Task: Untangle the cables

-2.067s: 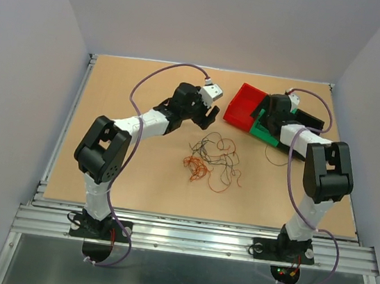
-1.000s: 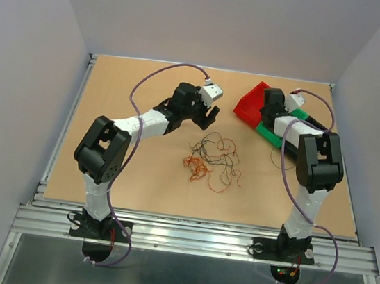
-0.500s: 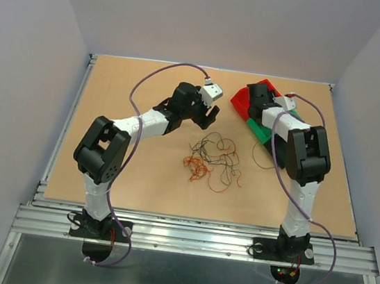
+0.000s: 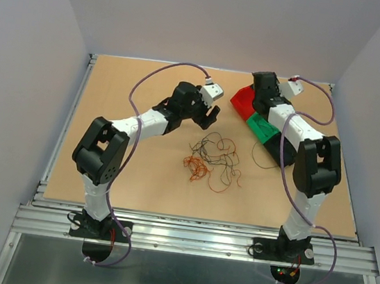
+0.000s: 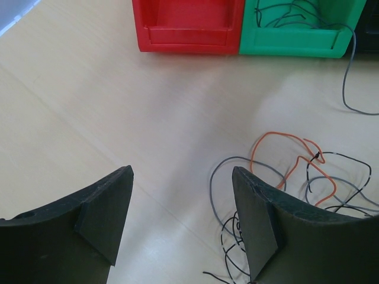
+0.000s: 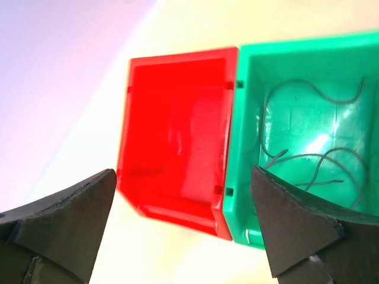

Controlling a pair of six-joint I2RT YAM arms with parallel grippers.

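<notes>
The cables (image 4: pixel 214 158) lie in a loose tangle mid-table, black and grey strands with orange-red ones (image 4: pixel 194 167) at the left. My left gripper (image 4: pixel 209 119) hovers open just beyond the tangle. In the left wrist view its jaws (image 5: pixel 182 177) stand wide over bare table, orange (image 5: pixel 294 160) and grey (image 5: pixel 228 177) loops to their right. My right gripper (image 4: pixel 258 93) is open above the red bin (image 4: pixel 240 99). The right wrist view shows its jaws (image 6: pixel 182 177) wide apart and empty over that bin (image 6: pixel 177 136).
Beside the red bin sits a green bin (image 4: pixel 258 127) with several grey cables (image 6: pixel 296 160) inside it, then a black bin (image 4: pixel 277 149). One grey strand (image 5: pixel 349 89) trails from the green bin (image 5: pixel 296 38) onto the table. The red bin (image 5: pixel 186 23) looks empty.
My right gripper has stayed wide open and has risen and turned above the bins. The row of bins has turned and shifted. The left arm has stayed still.
</notes>
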